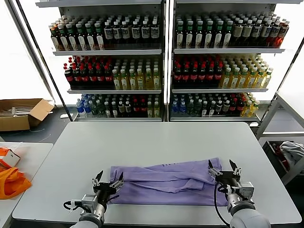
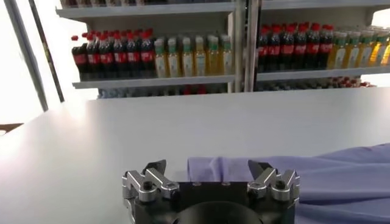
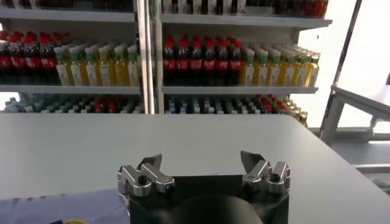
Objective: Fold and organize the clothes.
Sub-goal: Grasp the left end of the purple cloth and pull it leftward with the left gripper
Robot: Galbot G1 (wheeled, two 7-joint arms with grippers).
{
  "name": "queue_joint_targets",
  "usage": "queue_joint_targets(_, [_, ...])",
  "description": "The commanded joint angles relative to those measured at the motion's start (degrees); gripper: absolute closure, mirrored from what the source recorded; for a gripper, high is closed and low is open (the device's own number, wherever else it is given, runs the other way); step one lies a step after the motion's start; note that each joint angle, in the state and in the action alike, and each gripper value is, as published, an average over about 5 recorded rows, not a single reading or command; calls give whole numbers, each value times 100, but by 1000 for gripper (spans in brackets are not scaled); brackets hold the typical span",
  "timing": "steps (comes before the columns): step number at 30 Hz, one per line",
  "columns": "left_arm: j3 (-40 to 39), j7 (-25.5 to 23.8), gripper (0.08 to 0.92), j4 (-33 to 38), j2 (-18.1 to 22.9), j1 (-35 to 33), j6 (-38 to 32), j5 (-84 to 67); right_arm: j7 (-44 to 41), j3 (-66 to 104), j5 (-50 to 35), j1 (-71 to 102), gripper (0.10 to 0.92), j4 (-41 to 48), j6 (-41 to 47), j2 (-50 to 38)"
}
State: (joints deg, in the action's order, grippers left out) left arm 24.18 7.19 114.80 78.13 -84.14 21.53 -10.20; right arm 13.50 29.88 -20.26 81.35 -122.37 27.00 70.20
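We are looking at the lavender T-shirt (image 1: 166,183), which is lying crumpled and partly folded in the lower middle of the head view, stretching across the near part of the pale counter (image 1: 156,137). We are seeing the left gripper (image 1: 108,179) sitting at the shirt's lower left end, its fingers (image 2: 155,167) spread wide, with one tip over the cloth's edge and nothing pinched. In the left wrist view the shirt's edge is lying just beyond those fingers. We are seeing the right gripper (image 1: 223,167) sitting at the shirt's right end, its fingers (image 3: 149,163) also spread wide and gripping nothing. Behind the counter, shelves of bottles (image 1: 161,61) are filling the upper frame. An orange bag (image 1: 12,180) is lying at the lower left.
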Motion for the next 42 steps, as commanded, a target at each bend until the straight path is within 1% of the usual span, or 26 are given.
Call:
queue_joint_targets(1, [107,57,177,-288,110,-40,40,-171,-22,-29,-27,-23,203,-128,-55,-14])
queue_joint_targets(10, [64,32,178,-363,117,-79,121,-386,-7,-156,14,-44,203,-105,-59,-3])
queue_joint_targets(13, [16,-3,197,-348,120,-118,126,-393,-1,-155,12,-51,203,-85,-66,-2])
queue_joint_targets(16, [-15,-24,264,-316,125,-127,123,-392,10,-160,13,-50,203,-64,-73,11])
queue_joint_targets(30, [-13,-33,671,-282,115,-98,93,-365,48,-169,27,-66,203,-47,-94,44])
queue_joint_targets(36, [321,-4,843,-100,43,10,64,-373,46,-150,16,-86,203,-57,-93,11])
queue_joint_targets(39, [715,-13,891,106,-127,69,33,-397,42,-146,14,-97,203,-67,-94,2])
queue_joint_targets(42, [1318,-32,894,271,-437,87,14,-591,33,-145,14,-117,203,-78,-95,-9])
